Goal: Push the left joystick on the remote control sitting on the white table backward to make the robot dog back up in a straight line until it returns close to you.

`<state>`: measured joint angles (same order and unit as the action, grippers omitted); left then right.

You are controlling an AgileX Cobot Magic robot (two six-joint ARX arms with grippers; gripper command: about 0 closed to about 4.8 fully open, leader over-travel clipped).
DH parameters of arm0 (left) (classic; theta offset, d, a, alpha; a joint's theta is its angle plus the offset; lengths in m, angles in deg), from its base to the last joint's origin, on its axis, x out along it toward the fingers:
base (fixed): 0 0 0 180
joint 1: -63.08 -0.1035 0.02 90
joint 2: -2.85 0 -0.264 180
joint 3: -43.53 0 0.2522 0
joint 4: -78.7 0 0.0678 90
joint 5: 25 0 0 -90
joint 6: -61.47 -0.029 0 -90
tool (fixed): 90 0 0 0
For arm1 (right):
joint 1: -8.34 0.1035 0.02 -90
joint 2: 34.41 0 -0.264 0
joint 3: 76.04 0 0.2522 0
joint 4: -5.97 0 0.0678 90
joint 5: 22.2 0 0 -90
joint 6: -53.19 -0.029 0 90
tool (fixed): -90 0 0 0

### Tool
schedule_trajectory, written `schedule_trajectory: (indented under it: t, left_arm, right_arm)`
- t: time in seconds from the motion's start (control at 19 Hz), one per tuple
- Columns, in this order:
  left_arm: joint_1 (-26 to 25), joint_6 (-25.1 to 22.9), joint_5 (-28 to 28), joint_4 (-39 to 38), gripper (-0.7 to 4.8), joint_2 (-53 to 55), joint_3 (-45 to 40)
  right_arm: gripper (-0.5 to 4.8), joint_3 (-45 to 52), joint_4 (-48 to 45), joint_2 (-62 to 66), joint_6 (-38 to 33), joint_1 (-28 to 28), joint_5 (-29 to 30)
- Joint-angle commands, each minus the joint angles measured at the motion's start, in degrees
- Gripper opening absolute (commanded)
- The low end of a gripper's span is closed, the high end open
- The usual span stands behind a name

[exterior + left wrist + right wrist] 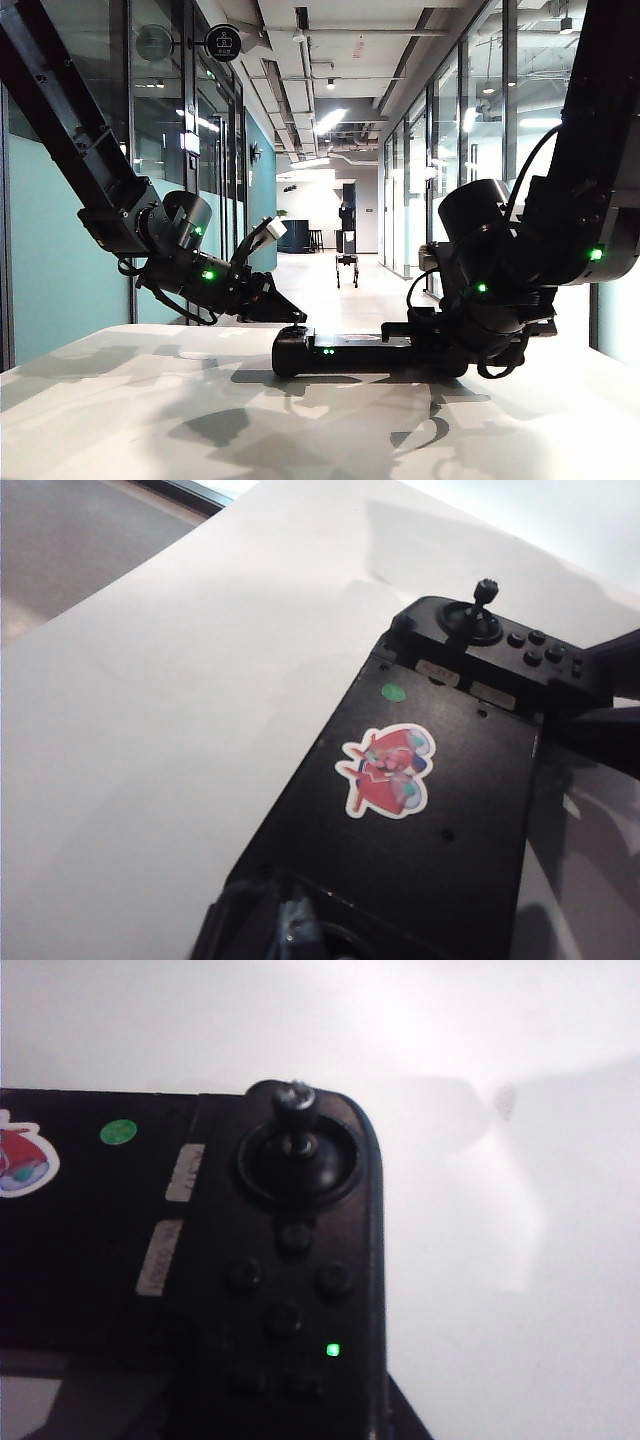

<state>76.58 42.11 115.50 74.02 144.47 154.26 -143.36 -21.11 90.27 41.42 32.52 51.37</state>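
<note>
Exterior view: left end effector at remote control's left end, opening indiscernible; right end effector clamped around its right end, on white worktop.

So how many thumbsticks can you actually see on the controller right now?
1. The thumbstick stands at the controller end beside the right gripper. The other end sits under the left gripper, so its stick may be hidden.

Remote control on white table.
</note>
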Motion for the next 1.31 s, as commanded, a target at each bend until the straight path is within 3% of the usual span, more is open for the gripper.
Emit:
schedule_trajectory:
  t: [0.05, 0.26, 1.31]
  left_arm:
    - [0.1, -0.4, 2.3, 0.2, -0.06, -0.1, 0.2]
    - [-0.2, -1.7, 5.3, -0.2, -0.06, -0.1, 0.2]
    - [-1.1, -3.2, 7.6, -2.3, -0.06, -0.2, 0.2]
  right_arm:
    - [2.0, -0.3, -1.4, -0.4, -0.2, 0.1, -0.5]
    - [2.0, -0.3, -1.4, -0.4, -0.2, 0.1, -0.6]
    - [2.0, -0.3, -1.4, -0.4, -0.2, 0.1, -0.6]
